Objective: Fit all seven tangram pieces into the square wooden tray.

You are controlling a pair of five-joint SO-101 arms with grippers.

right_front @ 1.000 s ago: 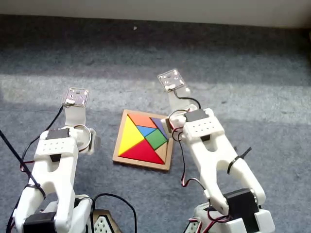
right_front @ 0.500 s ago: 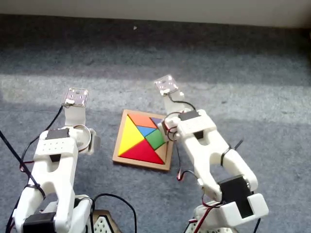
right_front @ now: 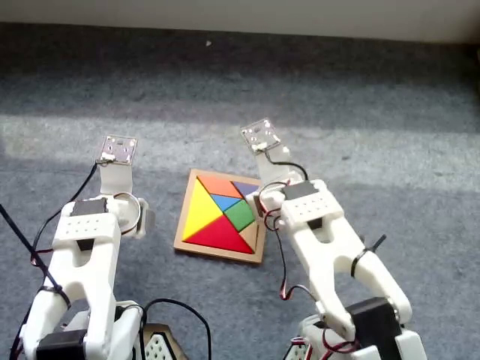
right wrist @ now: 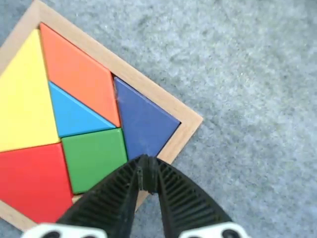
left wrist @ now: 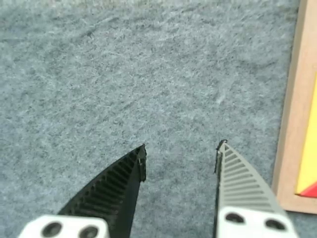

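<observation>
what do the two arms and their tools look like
The left arm and right arm are blocky white shells with black motors and thin black and red cables; each carries a small square dotted plate up front. The left tool has one black and one pale grey finger, ribbed and pointed; the right tool has two black ribbed ones.

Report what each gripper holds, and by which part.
Nothing is held. The left gripper is open above bare carpet; the right gripper is shut, empty, at the edge of the blue piece.
</observation>
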